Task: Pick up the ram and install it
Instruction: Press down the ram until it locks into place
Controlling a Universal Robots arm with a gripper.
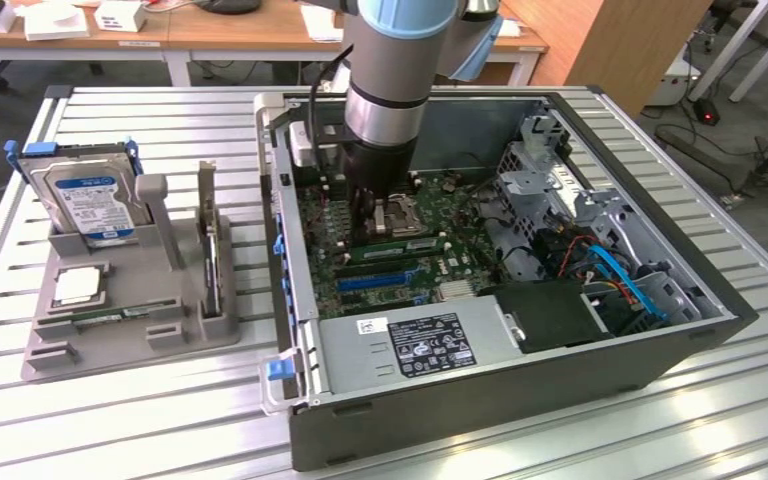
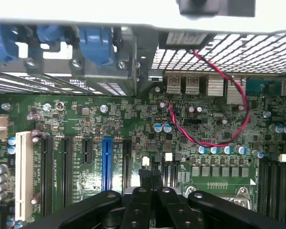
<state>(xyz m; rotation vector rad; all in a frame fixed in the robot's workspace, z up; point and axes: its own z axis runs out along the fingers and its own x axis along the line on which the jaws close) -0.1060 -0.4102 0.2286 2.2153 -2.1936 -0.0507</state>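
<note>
The pincer [image 2: 152,183] is clenched low over the motherboard [image 2: 133,124] – holding nothing I can see – a further descent might strike components, since clearance looks slim.

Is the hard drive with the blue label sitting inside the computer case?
No, the hard drive stands upright in the grey holder on the table, outside the computer case.

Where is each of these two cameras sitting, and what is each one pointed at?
Exterior view: off the arm, above the table, looking down at the open computer case and a gray parts holder; the arm reaches into the case.
Wrist view: on the arm's wrist, facing the motherboard closely; the shut gripper shows.
Shared: the motherboard and its blue slot.
</note>
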